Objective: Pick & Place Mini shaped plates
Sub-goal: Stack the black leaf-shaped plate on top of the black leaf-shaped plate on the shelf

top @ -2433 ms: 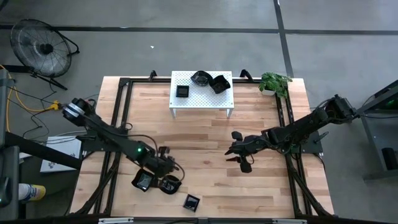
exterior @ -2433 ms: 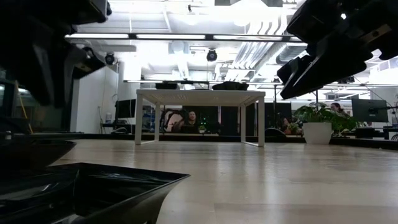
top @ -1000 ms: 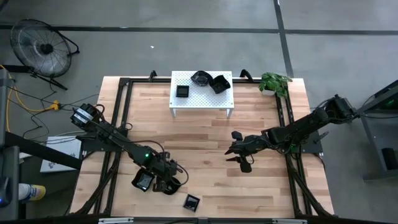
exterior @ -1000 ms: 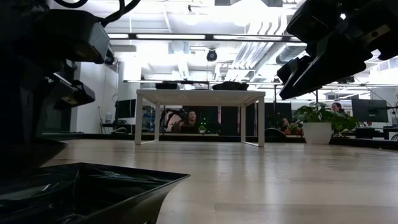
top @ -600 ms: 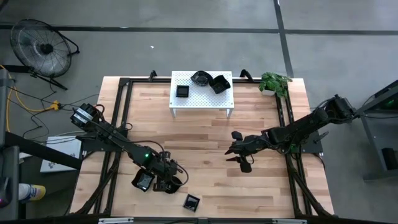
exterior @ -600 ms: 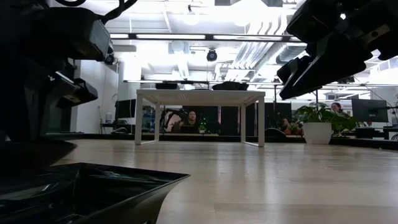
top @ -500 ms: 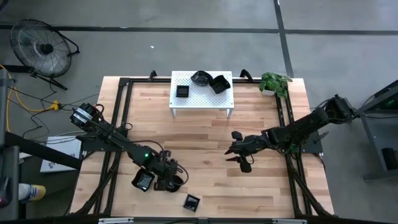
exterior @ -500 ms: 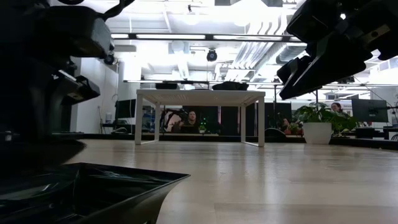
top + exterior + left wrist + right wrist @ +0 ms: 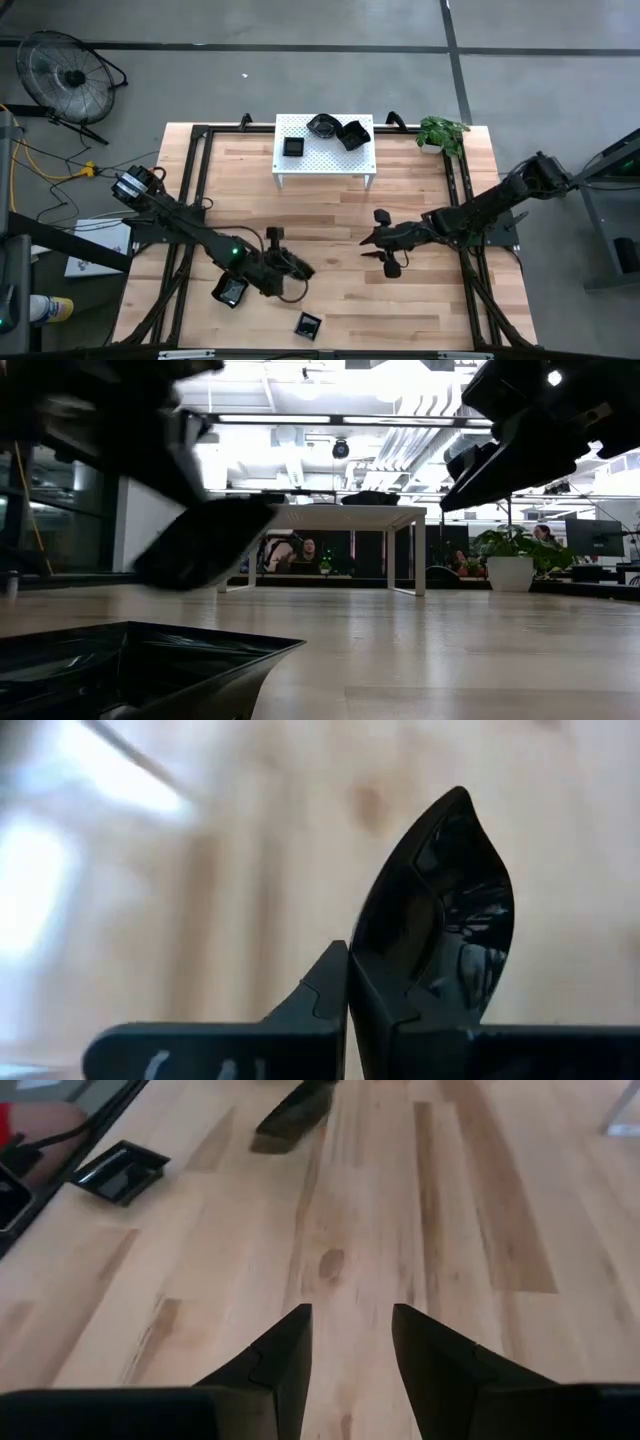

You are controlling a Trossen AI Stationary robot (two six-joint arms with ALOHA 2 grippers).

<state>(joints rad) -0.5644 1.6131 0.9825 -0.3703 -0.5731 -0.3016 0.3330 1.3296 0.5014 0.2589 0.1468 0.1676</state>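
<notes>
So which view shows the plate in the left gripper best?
The left wrist view: the plate is large in it, pinched at its rim. The high view shows a small dark shape; the low view a blurred one above the table.

**Left arm holds a dish above the near bench**

The left gripper (image 9: 292, 266) clamps a black dish (image 9: 299, 268) at near left. Two dishes lie nearby: one (image 9: 230, 291) left, one (image 9: 308, 324) nearer. Three sit on the white stand (image 9: 324, 160) far back. The right gripper (image 9: 385, 256) hovers mid-bench.
</notes>
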